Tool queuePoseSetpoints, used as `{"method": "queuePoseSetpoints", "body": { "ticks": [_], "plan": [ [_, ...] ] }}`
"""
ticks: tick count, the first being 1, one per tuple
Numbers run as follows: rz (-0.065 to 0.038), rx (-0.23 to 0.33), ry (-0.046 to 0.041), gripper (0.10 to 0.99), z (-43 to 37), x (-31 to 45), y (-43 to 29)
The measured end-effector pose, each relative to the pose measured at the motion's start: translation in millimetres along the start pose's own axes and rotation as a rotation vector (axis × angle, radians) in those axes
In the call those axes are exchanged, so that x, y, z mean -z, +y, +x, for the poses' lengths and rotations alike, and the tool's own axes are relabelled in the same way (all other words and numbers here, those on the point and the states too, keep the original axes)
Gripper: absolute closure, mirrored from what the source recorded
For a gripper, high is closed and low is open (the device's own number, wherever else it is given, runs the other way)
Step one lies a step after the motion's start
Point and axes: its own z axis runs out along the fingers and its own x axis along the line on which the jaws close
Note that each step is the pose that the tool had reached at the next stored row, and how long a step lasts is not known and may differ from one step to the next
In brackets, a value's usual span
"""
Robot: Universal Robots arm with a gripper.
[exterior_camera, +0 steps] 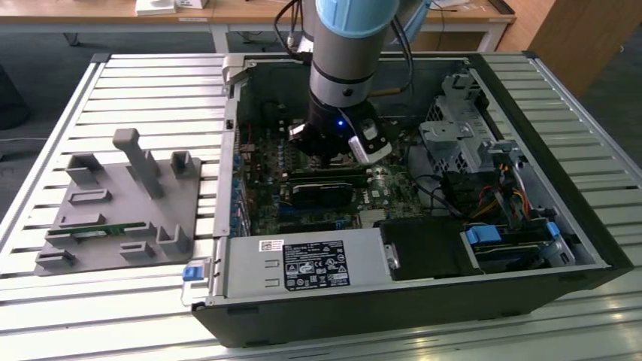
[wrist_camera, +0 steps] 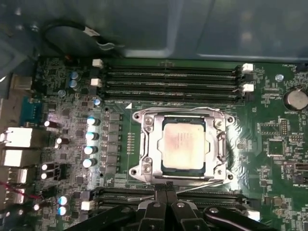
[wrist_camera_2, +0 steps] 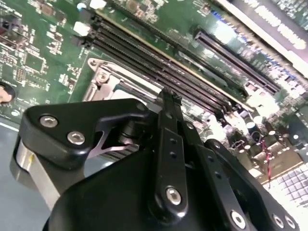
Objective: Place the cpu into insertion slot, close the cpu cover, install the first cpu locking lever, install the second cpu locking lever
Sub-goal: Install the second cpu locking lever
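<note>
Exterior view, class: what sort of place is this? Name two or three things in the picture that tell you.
Probably a robotics lab or test workshop. An open computer case lies on a slatted metal table, a grey fixture tray sits beside it, and the robot arm reaches down into the case. Wooden desks stand behind.

The chip has a dull grey metal face, smooth and faintly sheened. The cover framing the chip is bright silvery metal, polished enough to catch glare. The circuit board around the cover is glossy green, and the memory slots beside the cover look like matt black plastic. The gripper just by the cover is smooth black, semi-gloss, with shiny metal screws. In the exterior view the computer case holding the board is dark painted metal, and the table under the case is pale ribbed metal.
</note>
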Motion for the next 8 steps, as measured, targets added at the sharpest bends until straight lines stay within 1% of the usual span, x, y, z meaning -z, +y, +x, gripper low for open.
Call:
{"method": "queuePoseSetpoints", "body": {
  "ticks": [4,6,8],
  "plan": [
    [-0.006,0.000,-0.0001,0.980,7.8,-0.2,-4.2],
    [-0.010,0.001,-0.0001,0.980,9.8,-0.9,-5.0],
    [-0.017,0.001,-0.0003,0.980,10.1,-2.9,-5.4]
  ]
}}
